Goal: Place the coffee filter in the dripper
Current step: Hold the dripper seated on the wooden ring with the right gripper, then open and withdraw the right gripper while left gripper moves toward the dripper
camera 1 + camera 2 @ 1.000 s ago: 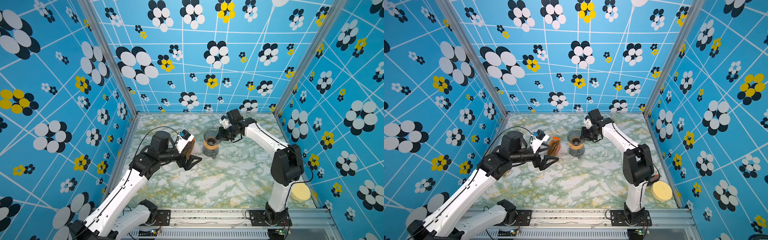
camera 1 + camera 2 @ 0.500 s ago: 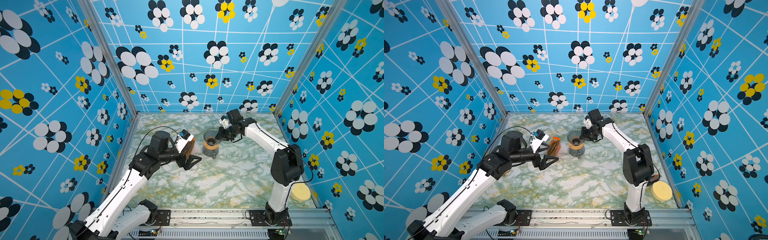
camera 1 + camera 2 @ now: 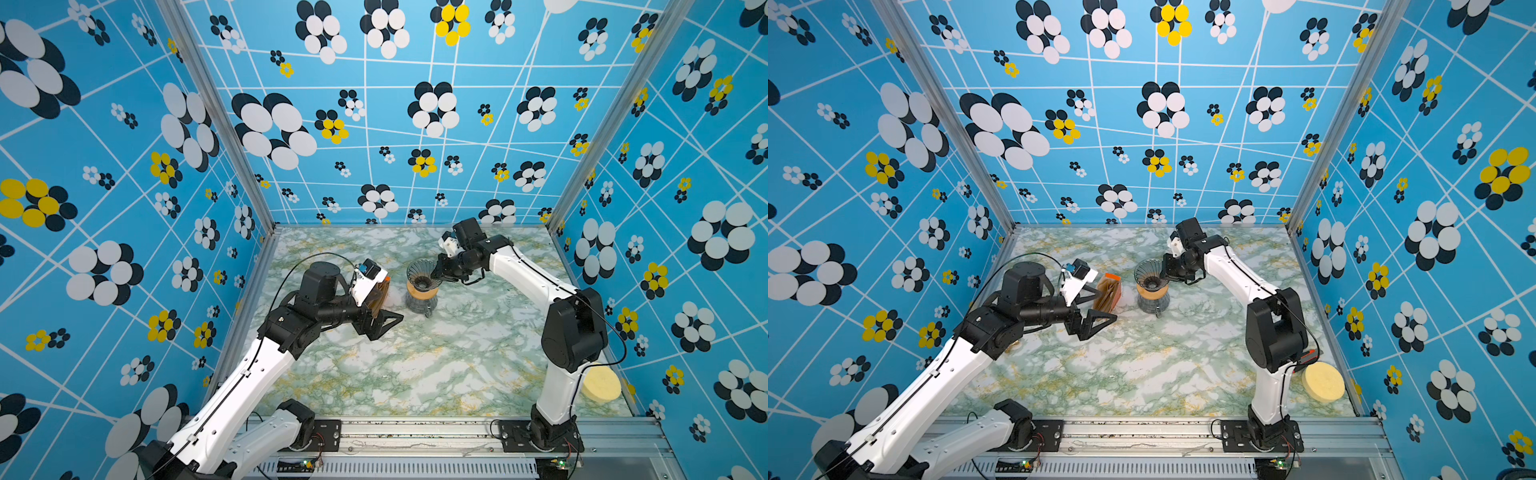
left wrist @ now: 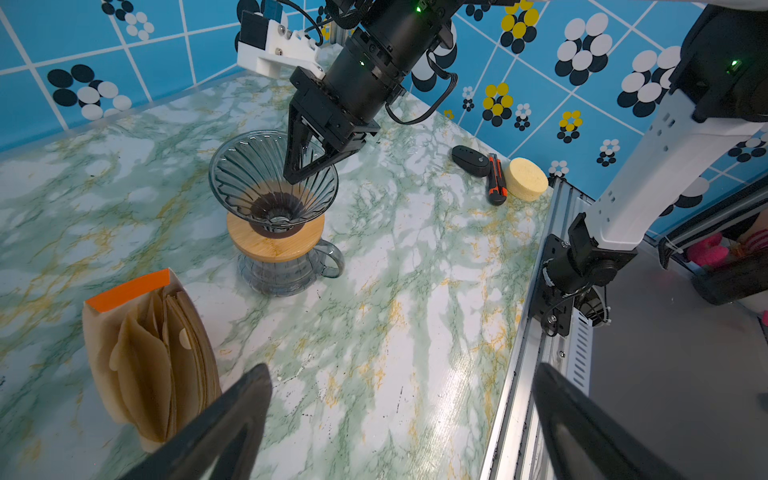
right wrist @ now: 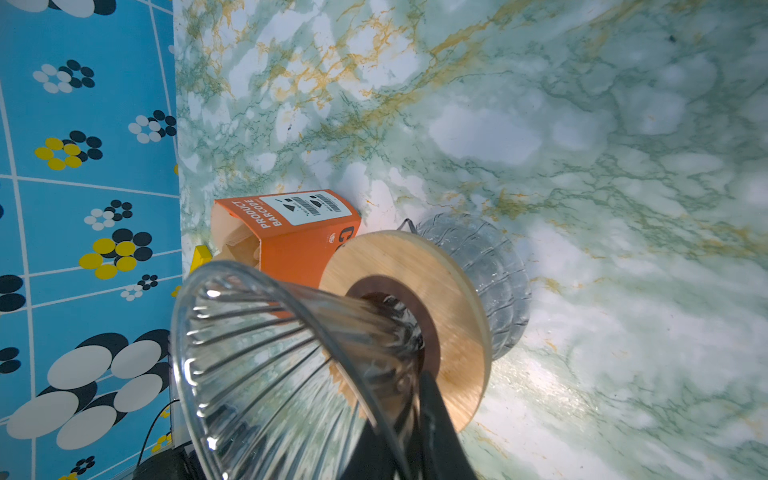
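Nothing shifted, dripper [image 4: 249, 174] upright, mouth up, tip down, right pincer [image 4: 297, 174] pinching its rim, left pincer [image 4: 403, 415] spread.

**mossy_k:** Both top views are bright and even, just soft shadows on the table [image 3: 436, 374]. The walls [image 3: 104, 187] bow toward the edges tho.

**drip_dan:** yep, wide lens. Left wrist view has white glare on the marble, and the left gripper [image 4: 401, 370] fingers [image 4: 232, 419] are blurry up close. The dripper [image 5: 270, 353] glints in the right wrist view.
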